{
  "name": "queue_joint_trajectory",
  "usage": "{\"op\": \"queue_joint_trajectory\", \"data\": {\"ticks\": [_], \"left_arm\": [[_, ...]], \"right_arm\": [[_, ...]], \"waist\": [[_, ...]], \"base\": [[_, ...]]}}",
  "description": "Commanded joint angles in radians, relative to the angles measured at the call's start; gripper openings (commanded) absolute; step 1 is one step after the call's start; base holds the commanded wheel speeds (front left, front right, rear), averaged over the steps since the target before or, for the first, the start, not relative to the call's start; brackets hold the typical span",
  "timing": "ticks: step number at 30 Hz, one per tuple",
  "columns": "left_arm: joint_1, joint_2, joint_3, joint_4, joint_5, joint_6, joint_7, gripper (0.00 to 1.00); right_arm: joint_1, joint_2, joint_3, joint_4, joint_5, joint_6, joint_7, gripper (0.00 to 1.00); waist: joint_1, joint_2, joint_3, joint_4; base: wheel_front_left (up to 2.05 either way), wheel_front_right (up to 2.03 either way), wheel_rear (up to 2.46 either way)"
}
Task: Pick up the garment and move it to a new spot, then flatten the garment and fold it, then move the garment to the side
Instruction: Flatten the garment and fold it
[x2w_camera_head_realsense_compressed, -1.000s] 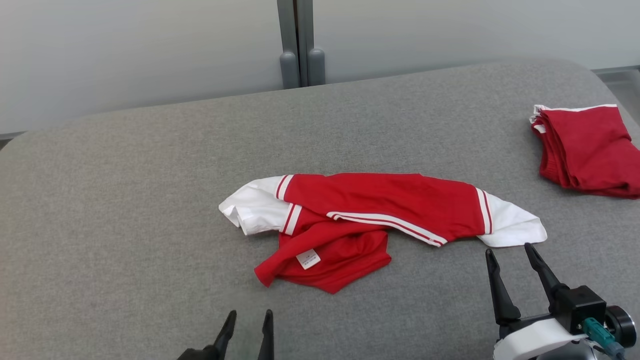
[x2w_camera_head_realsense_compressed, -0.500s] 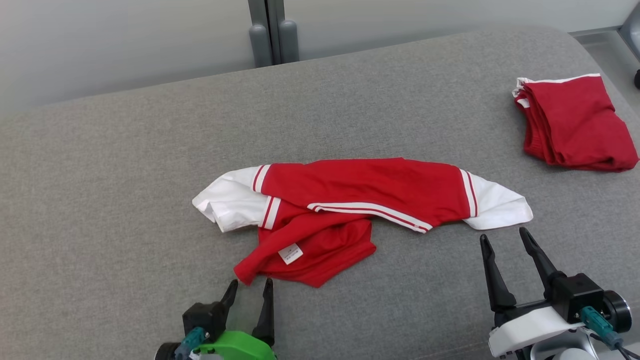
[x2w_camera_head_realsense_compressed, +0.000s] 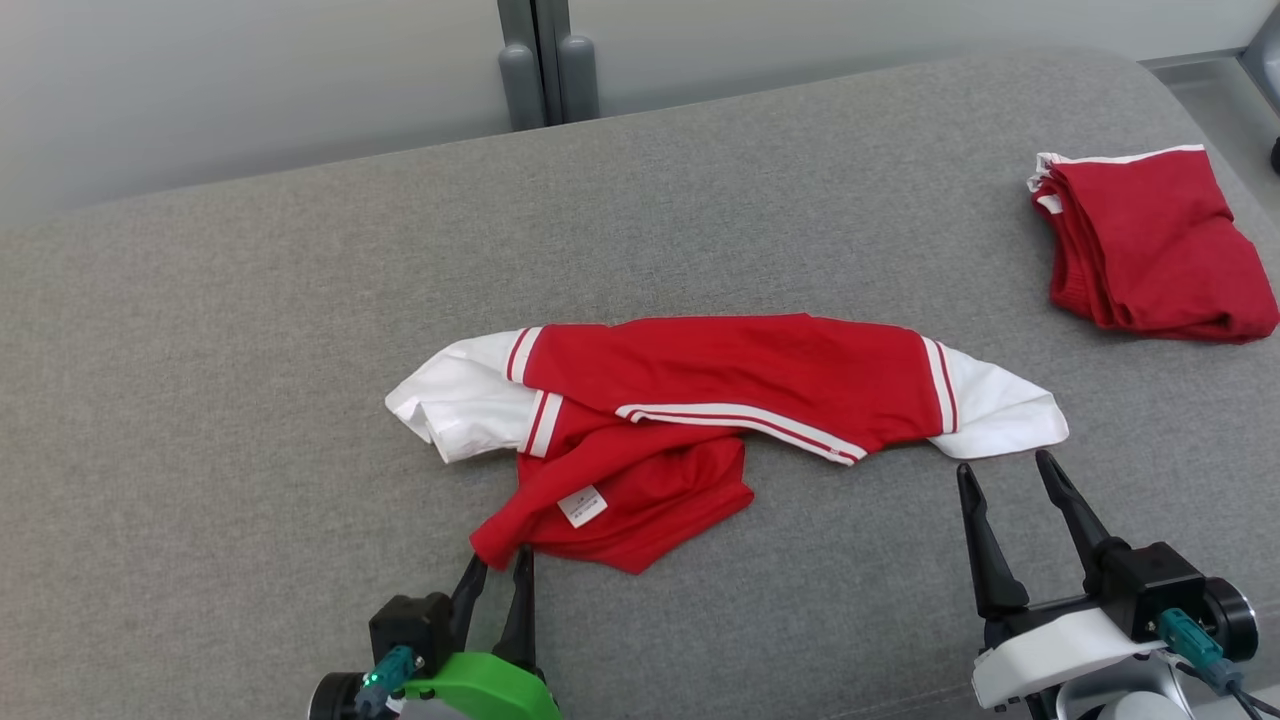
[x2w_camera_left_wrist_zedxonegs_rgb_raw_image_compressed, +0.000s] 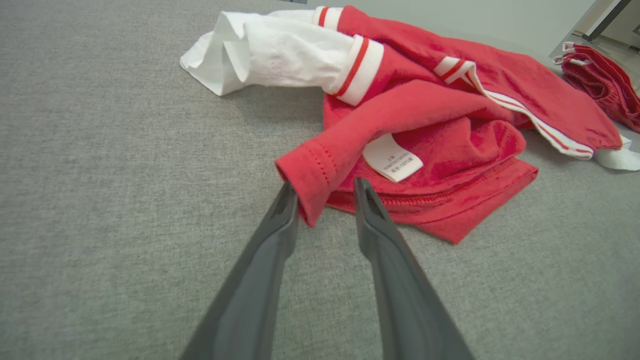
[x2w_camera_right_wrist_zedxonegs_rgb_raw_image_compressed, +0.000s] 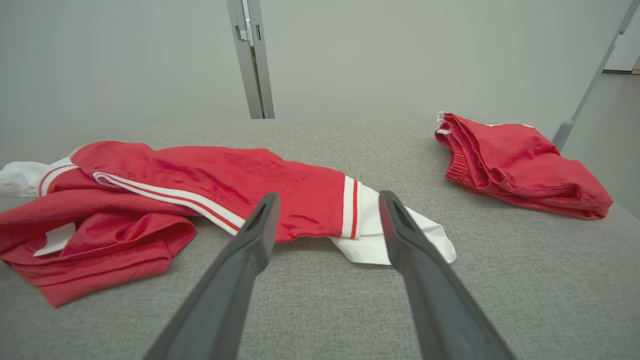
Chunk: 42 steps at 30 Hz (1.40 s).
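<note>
Garment (x2w_camera_head_realsense_compressed: 730, 375): red with white sleeves, lying crumpled at the middle of the grey padded surface (x2w_camera_head_realsense_compressed: 250, 350), with its layers overlapping.

- Risk: a lift from one point would probably leave the bulk hanging bunched, and it may drag toward the folded red pile (x2w_camera_head_realsense_compressed: 1150, 250) at far right.
- Right gripper (x2w_camera_head_realsense_compressed: 1005, 463): fingers spread wide and empty, just near of the right white sleeve (x2w_camera_head_realsense_compressed: 1000, 420). Risk: too shallow an approach would push the sleeve instead of straddling it.
- Left gripper (x2w_camera_head_realsense_compressed: 502, 557): fingers narrowed and straddling the near-left hem corner (x2w_camera_left_wrist_zedxonegs_rgb_raw_image_compressed: 305, 170), not yet pinching it. Risk: only a little cloth lies between the tips, so the corner may slip out, or only the top layer may be caught.
- Care label (x2w_camera_head_realsense_compressed: 582, 506): close to the tips. Catching the label alone would give a weak hold.
</note>
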Motion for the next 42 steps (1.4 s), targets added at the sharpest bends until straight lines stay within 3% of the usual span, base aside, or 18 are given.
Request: {"op": "queue_joint_trajectory", "data": {"ticks": [1,2,4,5,11,14,17,23,29,33,36,42], "left_arm": [[0.004,0.005,-0.002,0.005,-0.005,0.006,-0.003,0.5],[0.002,0.005,-0.005,0.01,-0.011,0.007,-0.003,0.47],[-0.004,0.005,-0.01,0.017,-0.021,0.005,-0.003,0.11],[-0.006,0.005,-0.013,0.02,-0.025,0.003,-0.003,0.0],[-0.005,0.005,-0.024,0.028,-0.086,-0.03,0.027,0.0],[0.037,0.02,0.001,-0.032,-0.163,-0.069,0.104,0.0],[0.082,0.07,0.022,-0.159,-0.244,-0.106,0.227,0.0],[0.189,0.206,0.061,-0.51,-0.446,-0.134,0.531,0.0],[0.254,0.337,0.114,-0.773,-0.714,-0.133,0.807,0.0],[0.24,0.383,0.203,-0.836,-0.851,-0.095,0.878,0.0],[0.208,0.435,0.247,-0.791,-0.794,-0.06,0.874,0.0],[0.091,0.403,0.239,-0.685,-0.723,-0.038,0.825,0.0]], "right_arm": [[-0.009,0.001,0.002,0.001,0.005,-0.002,-0.003,1.0],[-0.01,0.001,0.003,0.002,0.005,-0.002,-0.003,1.0],[-0.011,-0.001,0.003,0.004,0.007,-0.002,-0.003,1.0],[-0.011,-0.002,0.002,0.005,0.007,-0.002,-0.003,1.0],[0.006,-0.004,-0.009,0.012,0.008,-0.002,-0.003,1.0],[0.022,-0.001,-0.017,0.011,0.008,-0.002,-0.003,1.0],[0.039,0.002,-0.027,0.009,0.009,-0.002,-0.003,1.0],[0.056,0.007,-0.036,0.013,0.004,-0.001,-0.003,1.0],[0.038,0.012,-0.027,0.016,0.004,-0.002,-0.003,1.0],[0.029,0.013,-0.022,0.019,0.006,-0.001,-0.003,1.0],[0.021,0.016,-0.019,0.019,0.008,-0.002,-0.003,1.0],[0.012,0.018,-0.015,0.029,0.013,-0.002,-0.003,1.0]], "waist": [[0.0,0.0,0.001,0.0],[0.0,0.0,0.001,-0.001],[0.0,0.0,0.001,-0.003],[0.0,0.0,0.001,-0.004],[0.0,0.0,-0.012,0.0],[0.0,0.0,-0.023,0.01],[0.0,0.0,-0.03,0.03],[0.0,0.0,-0.04,0.075],[0.0,0.0,-0.035,0.098],[0.0,0.0,-0.03,0.102],[0.0,0.0,-0.019,0.102],[0.0,0.0,-0.01,0.098]], "base": [[0.0,0.0,0.0],[0.0,0.0,0.0],[0.0,0.0,0.0],[0.0,0.0,0.0],[0.0,0.0,0.0],[0.0,0.0,0.0],[0.0,0.0,0.0],[0.0,0.0,0.0],[0.0,0.0,0.0],[0.0,0.0,0.0],[0.0,0.0,0.0],[0.0,0.0,0.0]]}}
